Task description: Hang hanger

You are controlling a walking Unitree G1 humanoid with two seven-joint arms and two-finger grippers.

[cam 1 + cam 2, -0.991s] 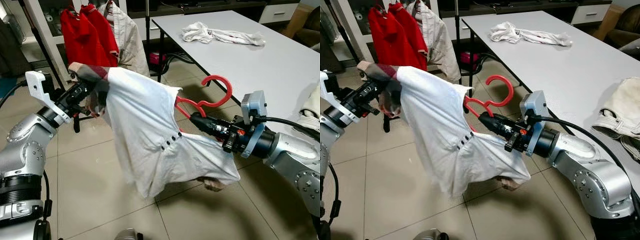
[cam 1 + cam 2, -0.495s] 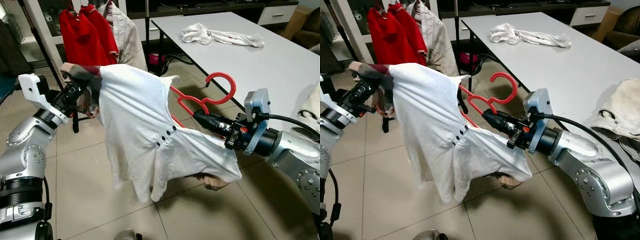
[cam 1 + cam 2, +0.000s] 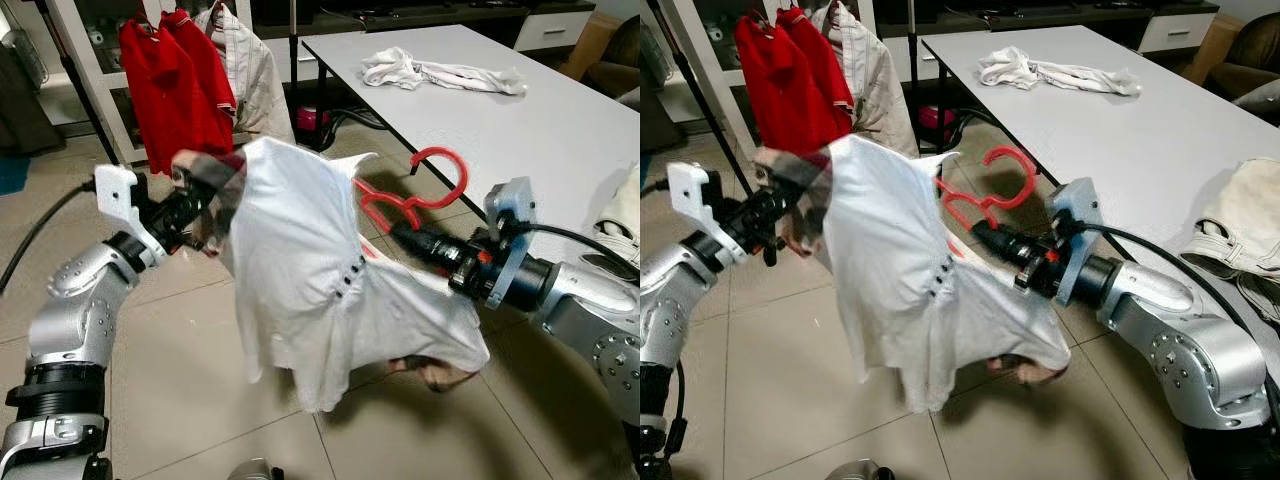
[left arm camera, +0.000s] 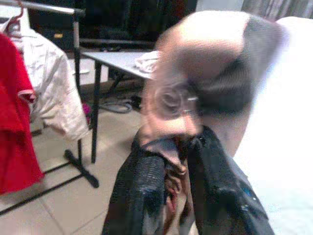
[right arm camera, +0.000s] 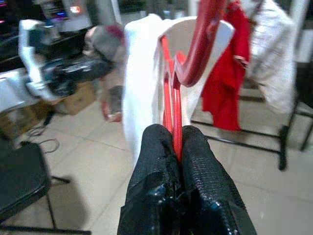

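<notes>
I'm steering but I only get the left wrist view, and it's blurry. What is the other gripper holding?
Observer: The right gripper is shut on a red hanger, with a white shirt draped over it.
Operator: What's my side holding?
Observer: The left gripper pinches the shirt's dark-cuffed sleeve, stretching it out sideways.
Operator: Does the shirt touch the floor?
Observer: No, its lowest edge hangs above the tiles.
Operator: Anything on the table?
Observer: A crumpled white cloth lies on the table.
</notes>
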